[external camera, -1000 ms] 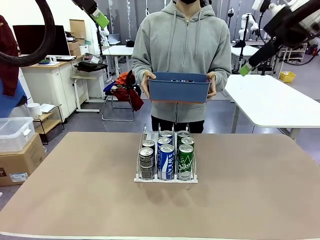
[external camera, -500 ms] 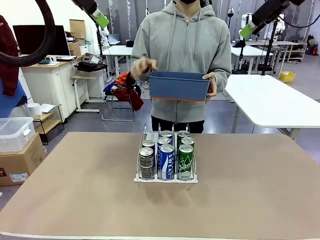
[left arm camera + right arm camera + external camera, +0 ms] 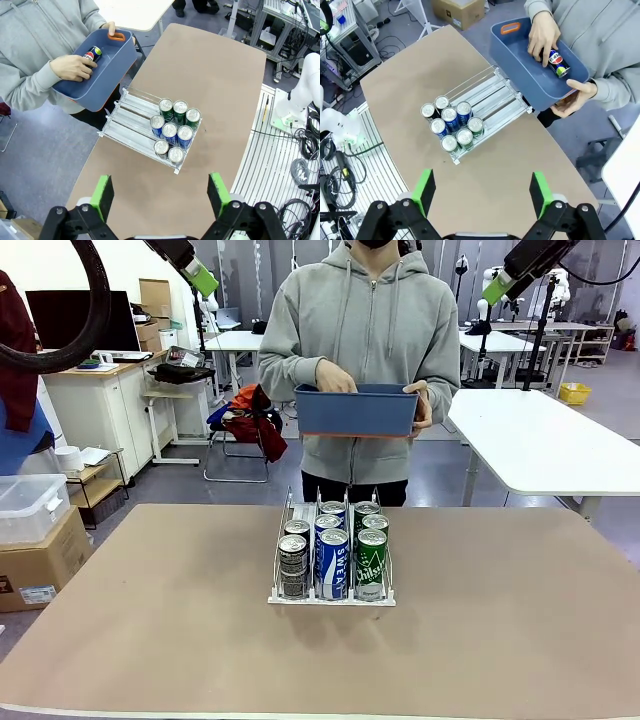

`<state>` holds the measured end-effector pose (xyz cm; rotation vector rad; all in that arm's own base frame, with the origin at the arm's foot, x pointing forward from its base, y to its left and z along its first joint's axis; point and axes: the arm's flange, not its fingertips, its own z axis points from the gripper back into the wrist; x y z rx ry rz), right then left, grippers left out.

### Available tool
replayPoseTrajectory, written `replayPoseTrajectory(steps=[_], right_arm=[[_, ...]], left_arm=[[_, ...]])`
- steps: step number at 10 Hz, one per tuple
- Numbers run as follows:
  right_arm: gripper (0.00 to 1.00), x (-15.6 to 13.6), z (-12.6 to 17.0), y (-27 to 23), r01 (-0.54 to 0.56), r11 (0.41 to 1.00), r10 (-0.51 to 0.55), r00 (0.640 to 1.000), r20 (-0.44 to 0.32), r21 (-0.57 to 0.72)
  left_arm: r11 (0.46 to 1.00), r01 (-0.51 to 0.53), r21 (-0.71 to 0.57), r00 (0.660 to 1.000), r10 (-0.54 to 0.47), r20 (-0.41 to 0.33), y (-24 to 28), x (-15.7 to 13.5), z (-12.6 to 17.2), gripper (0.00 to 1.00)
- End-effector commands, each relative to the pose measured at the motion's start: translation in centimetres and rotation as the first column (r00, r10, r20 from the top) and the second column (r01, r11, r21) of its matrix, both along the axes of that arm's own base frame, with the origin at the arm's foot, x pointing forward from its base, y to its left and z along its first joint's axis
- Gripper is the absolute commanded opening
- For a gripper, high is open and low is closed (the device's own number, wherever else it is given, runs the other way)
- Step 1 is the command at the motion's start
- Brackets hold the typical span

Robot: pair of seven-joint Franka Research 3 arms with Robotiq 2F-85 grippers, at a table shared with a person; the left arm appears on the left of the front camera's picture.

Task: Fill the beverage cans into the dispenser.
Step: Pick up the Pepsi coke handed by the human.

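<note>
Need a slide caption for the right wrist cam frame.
Open right claw above the dispenser, partly stocked with cans; a person's hand rests on a loose can in the blue tub.

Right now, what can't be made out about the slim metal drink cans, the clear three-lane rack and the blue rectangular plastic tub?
- Front view: the blue rectangular plastic tub hides its contents behind its near wall.
- Front view: the front drink cans hide those behind in the clear three-lane rack.
- Wrist views: the person's hand covers part of the can in the tub; anything under it is hidden.
- Wrist views: racked cans lettering too small.
</note>
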<state>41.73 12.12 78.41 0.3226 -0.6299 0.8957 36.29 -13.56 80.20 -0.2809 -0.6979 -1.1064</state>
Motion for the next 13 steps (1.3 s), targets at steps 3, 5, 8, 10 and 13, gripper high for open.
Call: replayPoseTrajectory(steps=[3, 5, 8, 10, 13], right_arm=[[1.0, -0.23, 0.13, 0.0, -0.006, 1.0, 0.006, 1.0, 0.003, 0.003], [1.0, -0.23, 0.13, 0.0, -0.006, 1.0, 0.006, 1.0, 0.003, 0.003], [1.0, -0.23, 0.13, 0.0, -0.006, 1.0, 0.006, 1.0, 0.003, 0.003], [1.0, -0.23, 0.13, 0.0, -0.006, 1.0, 0.006, 1.0, 0.003, 0.003], [1.0, -0.23, 0.13, 0.0, -0.006, 1.0, 0.006, 1.0, 0.003, 0.003]], left_arm=[[1.0, 0.017, -0.008, 1.0, -0.017, -0.006, 0.31, -0.05, -0.04, 1.0], [1.0, 0.017, -0.008, 1.0, -0.017, -0.006, 0.31, -0.05, -0.04, 1.0], [1.0, 0.017, -0.008, 1.0, -0.017, -0.006, 0.31, -0.05, -0.04, 1.0], [1.0, 0.017, -0.008, 1.0, -0.017, -0.006, 0.31, -0.05, -0.04, 1.0], [1.0, 0.017, -0.008, 1.0, -0.017, -0.006, 0.31, -0.05, -0.04, 1.0]])
